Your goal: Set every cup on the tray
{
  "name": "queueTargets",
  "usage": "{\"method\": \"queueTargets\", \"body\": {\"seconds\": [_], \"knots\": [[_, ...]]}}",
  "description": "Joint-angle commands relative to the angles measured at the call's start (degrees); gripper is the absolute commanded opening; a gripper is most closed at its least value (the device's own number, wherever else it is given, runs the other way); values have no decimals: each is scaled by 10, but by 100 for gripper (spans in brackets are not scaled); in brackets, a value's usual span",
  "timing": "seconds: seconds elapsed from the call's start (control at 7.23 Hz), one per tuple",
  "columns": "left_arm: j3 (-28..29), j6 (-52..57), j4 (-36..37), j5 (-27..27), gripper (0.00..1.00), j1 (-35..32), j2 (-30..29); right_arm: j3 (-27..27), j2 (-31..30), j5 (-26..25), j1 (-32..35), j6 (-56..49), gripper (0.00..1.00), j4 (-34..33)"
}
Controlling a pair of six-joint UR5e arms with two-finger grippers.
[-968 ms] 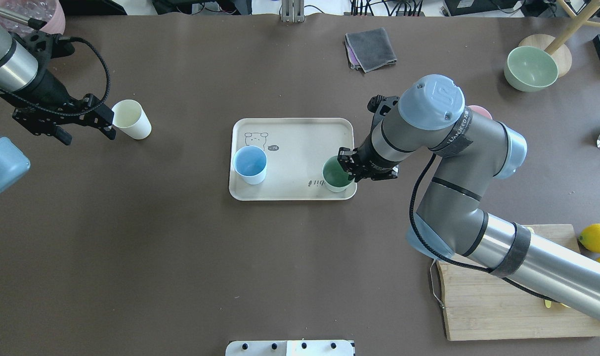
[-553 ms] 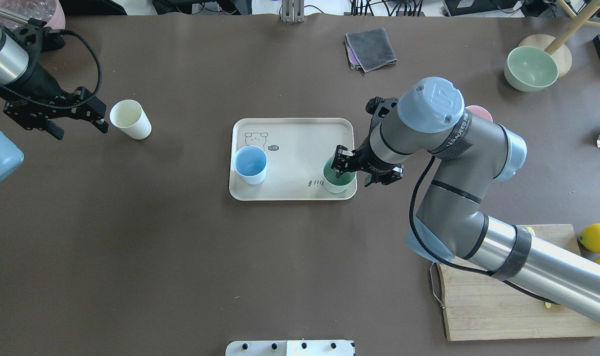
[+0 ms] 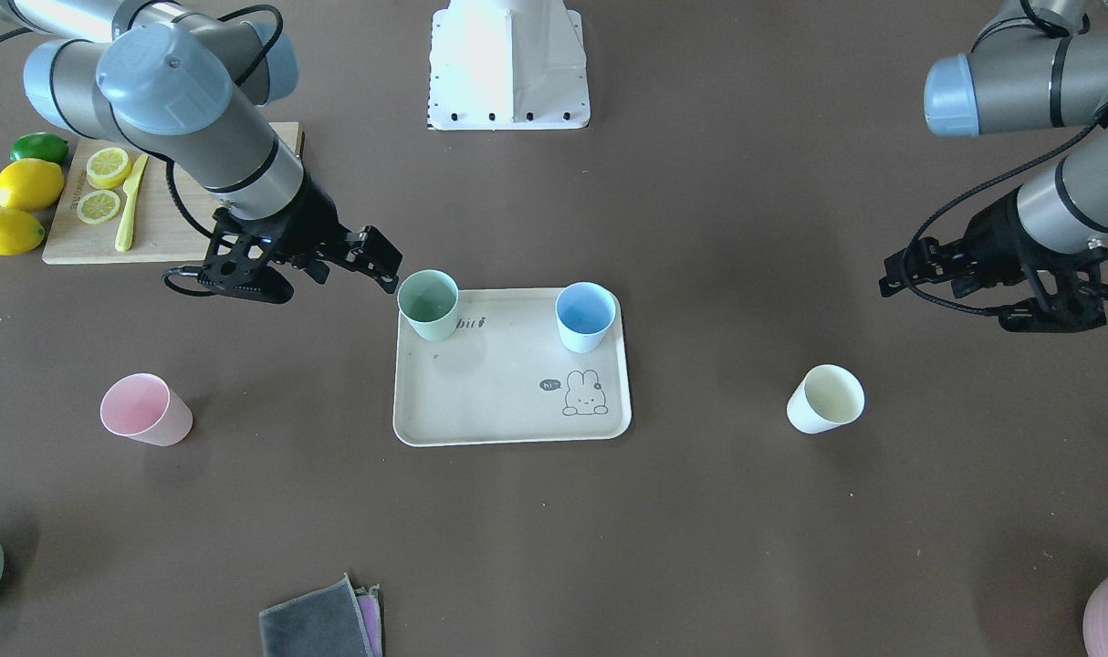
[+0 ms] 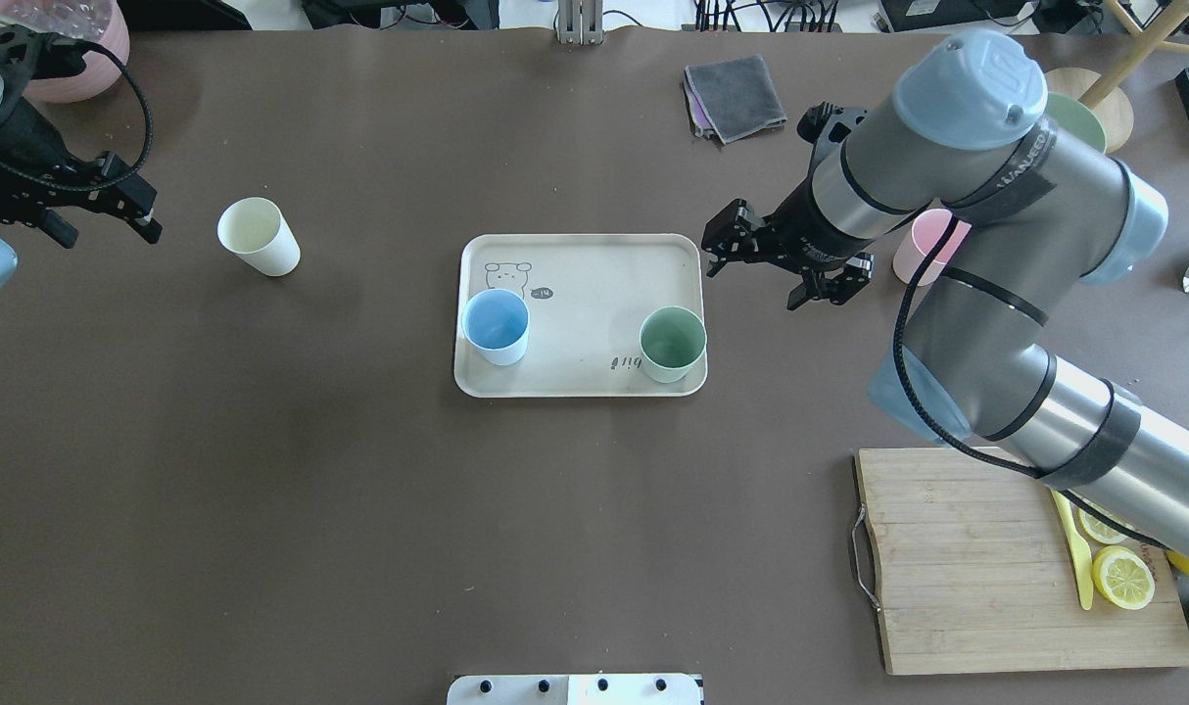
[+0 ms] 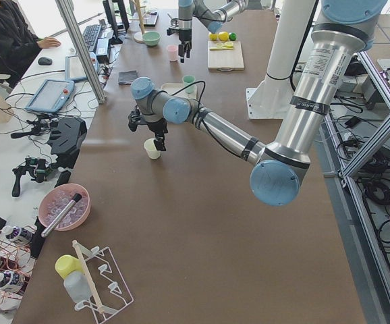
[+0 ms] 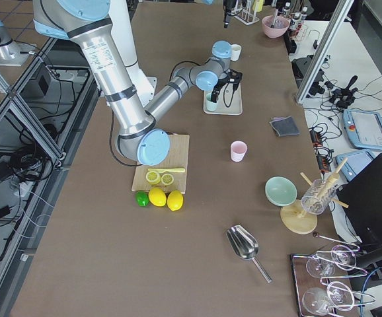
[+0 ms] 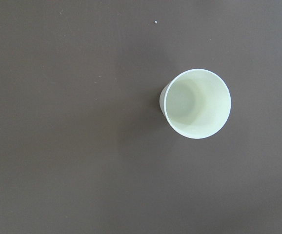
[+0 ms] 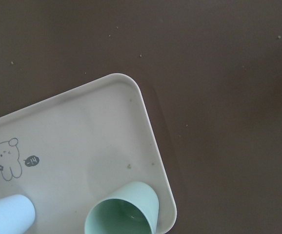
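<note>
Green cup [image 4: 672, 344] and blue cup [image 4: 496, 326] stand upright on the tray [image 4: 594, 274]. Right end effector [image 4: 779, 264] hangs between tray and pink cup [image 4: 916, 257], jaws spread, empty, probably positioned to take that cup. Left end effector [image 4: 105, 230], likewise released, hovers near the cream cup [image 4: 258, 236] on the bench [image 4: 359, 490].
</note>
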Motion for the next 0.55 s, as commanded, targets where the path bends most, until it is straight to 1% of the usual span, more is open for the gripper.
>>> {"method": "queueTargets", "body": {"seconds": [0.0, 0.14, 0.28, 0.42], "knots": [[67, 24, -42, 10, 98, 1, -20, 6, -31, 36, 56, -68, 100, 0], [107, 23, -80, 10, 98, 3, -36, 13, -48, 36, 65, -102, 100, 0], [132, 20, -119, 31, 98, 7, -43, 13, -56, 36, 68, -117, 100, 0], [134, 20, -127, 46, 98, 13, -45, 13, -60, 31, 63, -117, 100, 0]]}}
